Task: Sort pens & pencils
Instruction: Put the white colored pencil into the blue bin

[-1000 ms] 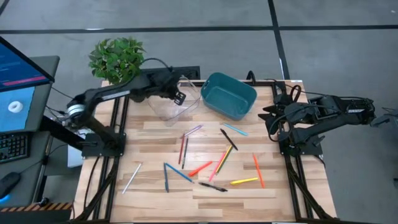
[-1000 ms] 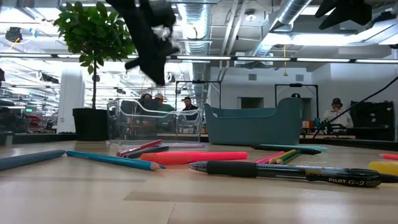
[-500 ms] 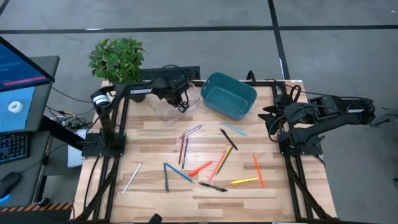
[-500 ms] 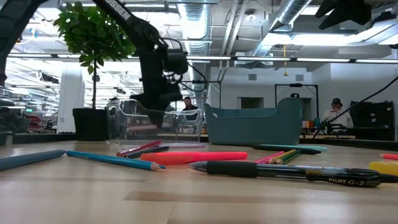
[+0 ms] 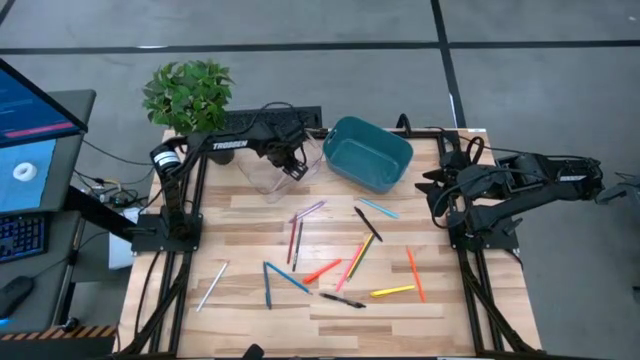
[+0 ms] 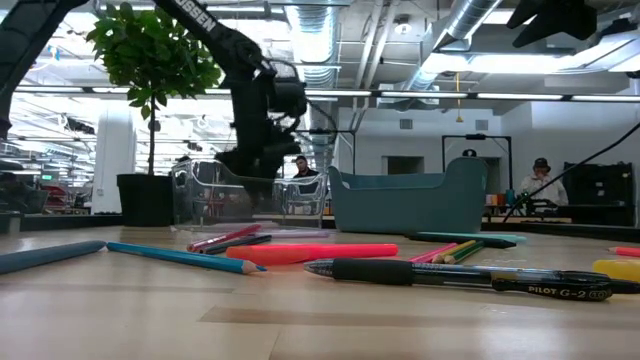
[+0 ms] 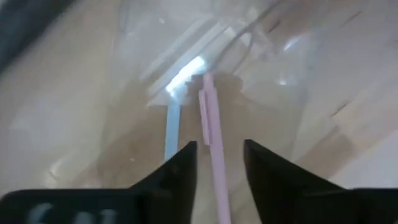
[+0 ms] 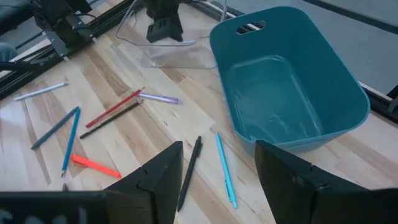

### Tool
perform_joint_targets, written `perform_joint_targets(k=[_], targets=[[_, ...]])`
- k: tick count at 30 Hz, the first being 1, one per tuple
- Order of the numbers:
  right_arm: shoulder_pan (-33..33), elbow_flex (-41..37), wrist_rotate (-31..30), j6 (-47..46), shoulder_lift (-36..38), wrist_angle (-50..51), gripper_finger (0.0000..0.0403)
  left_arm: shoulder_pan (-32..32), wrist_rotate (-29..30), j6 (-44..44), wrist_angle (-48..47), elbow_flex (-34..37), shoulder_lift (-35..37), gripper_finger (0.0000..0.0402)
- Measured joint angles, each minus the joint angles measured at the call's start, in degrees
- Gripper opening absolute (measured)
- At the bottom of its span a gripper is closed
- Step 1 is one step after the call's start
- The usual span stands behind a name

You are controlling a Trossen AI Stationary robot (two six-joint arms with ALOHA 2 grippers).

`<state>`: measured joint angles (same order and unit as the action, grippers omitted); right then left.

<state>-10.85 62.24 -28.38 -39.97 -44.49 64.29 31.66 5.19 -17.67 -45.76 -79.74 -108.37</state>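
Pens and pencils (image 5: 340, 260) in red, orange, yellow, blue, teal, pink, white and black lie scattered flat on the wooden table. My left gripper (image 5: 293, 165) points down into a clear plastic bin (image 5: 272, 172) at the far left, fingers open. In its wrist view a pink pen (image 7: 211, 124) runs between the fingers (image 7: 180, 168) with a gap on each side. A light blue pen (image 7: 172, 127) lies beside it in the bin. My right gripper (image 5: 432, 190) hangs open above the table's right edge with nothing between its fingers.
A teal bin (image 5: 368, 152) stands at the far middle, right of the clear bin. A potted plant (image 5: 188, 95) stands beyond the far left corner. A screen and keyboard (image 5: 25, 235) sit off the left edge. People (image 6: 540, 180) show in the room behind.
My left gripper has gone almost straight down, from above the clear bin into the bin. It has also tipped to point more steeply downward.
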Motion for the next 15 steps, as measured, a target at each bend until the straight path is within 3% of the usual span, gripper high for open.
perform_joint_targets(k=[6,11,15], targets=[[0.0,0.0,0.02,0.0,0.0,0.0,0.0221,-2.06,0.0,0.84,-16.28,-16.73,0.04,0.0199],[0.0,0.0,0.02,0.0,0.0,0.0,0.0221,-8.83,3.6,2.01,-32.72,-35.7,0.13,0.0199],[0.0,0.0,0.02,0.09,0.0,0.0,0.0221,-15.92,5.55,-2.88,-44.18,-47.22,0.32,0.0189]])
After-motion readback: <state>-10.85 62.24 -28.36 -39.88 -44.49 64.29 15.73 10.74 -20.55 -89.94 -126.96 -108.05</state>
